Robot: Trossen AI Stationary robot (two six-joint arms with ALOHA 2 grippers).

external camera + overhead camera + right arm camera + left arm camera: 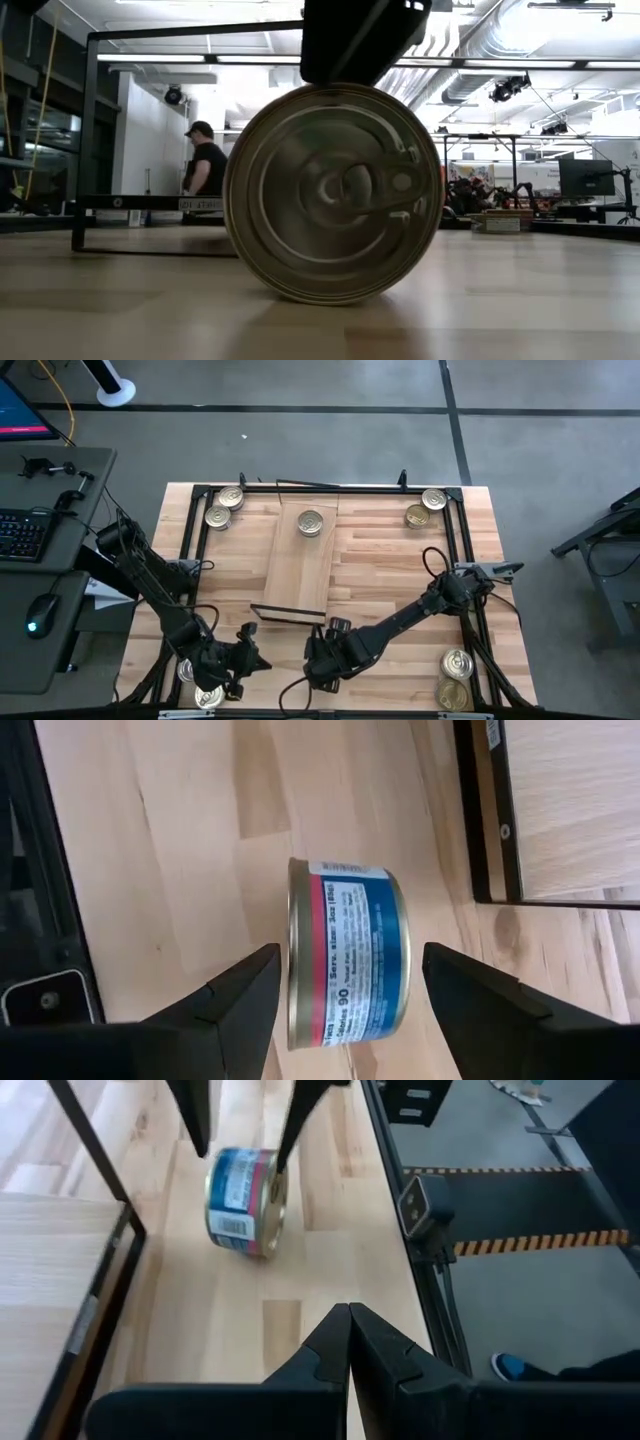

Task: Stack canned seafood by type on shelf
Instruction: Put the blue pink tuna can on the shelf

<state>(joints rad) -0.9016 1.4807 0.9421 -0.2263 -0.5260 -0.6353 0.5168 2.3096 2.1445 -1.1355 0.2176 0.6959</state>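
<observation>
The right pincer (345, 985) hangs with its fingers apart on either side of a blue-labelled tin (348, 952) standing on edge on the desk (180, 840), apparently to clamp its flat faces, while the left pincer (349, 1342) waits pressed together nearby.

Grey concrete floor (300, 450) w/ dark seam lines around the butcher-block desk (380, 560). Side desk (50, 510) at left: keyboard (20, 532), mouse (38, 612), lit monitor corner (22, 405). White round stand base (115, 392) nearby. Low view: open lab, white walls, exposed ducts (500, 40) + strip lights overhead, monitor (586, 178) far right, person in dark shirt and cap (207, 160) standing in bkgd.
</observation>
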